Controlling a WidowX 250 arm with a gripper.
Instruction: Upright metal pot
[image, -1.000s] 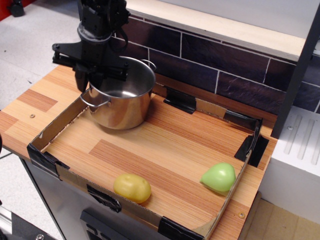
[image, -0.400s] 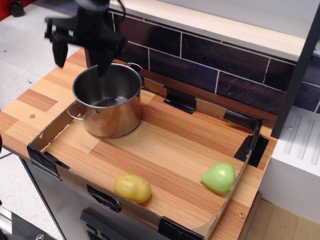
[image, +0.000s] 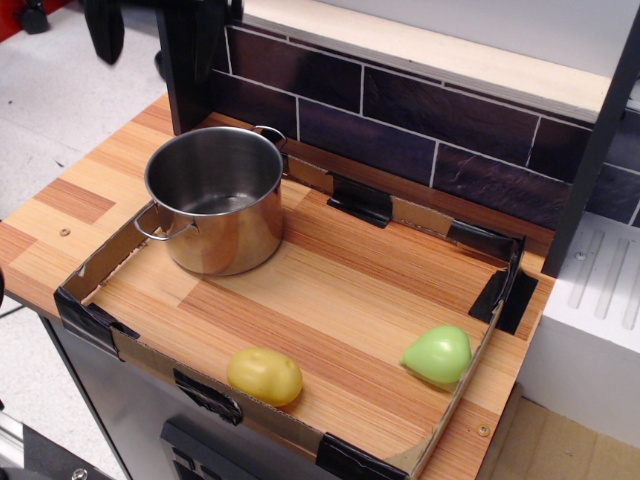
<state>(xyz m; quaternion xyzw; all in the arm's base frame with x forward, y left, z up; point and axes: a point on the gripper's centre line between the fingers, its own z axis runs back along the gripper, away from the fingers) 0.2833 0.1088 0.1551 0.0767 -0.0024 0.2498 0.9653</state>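
- The shiny stainless-steel cylindrical pot (image: 215, 198) stands upright, mouth up, in the back-left corner of the shallow cardboard tray (image: 455, 400) that lies on the wood-grain counter (image: 60, 205).
- The pot has 2 small loop handles: 1 points toward the tray's left wall, the other toward the dark tiled backsplash (image: 430, 140).
- The black gripper (image: 150, 30) is at the top-left edge of the view, above and behind the pot and clear of it; it touches nothing.
- 2 dark fingers (image: 104, 30) hang down, spread wide with an open gap between them, so the jaws are released and empty; the upper part is cut off by the frame.
- The pot's left side sits close to the tray's low left wall, and its back handle is near the rear wall.
- To the pot's right and front, bare wood floor runs across most of the tray.
- A yellow potato-shaped toy (image: 264, 376) lies by the front wall and a green pear-shaped toy (image: 438, 355) near the right wall, both well apart from the pot.
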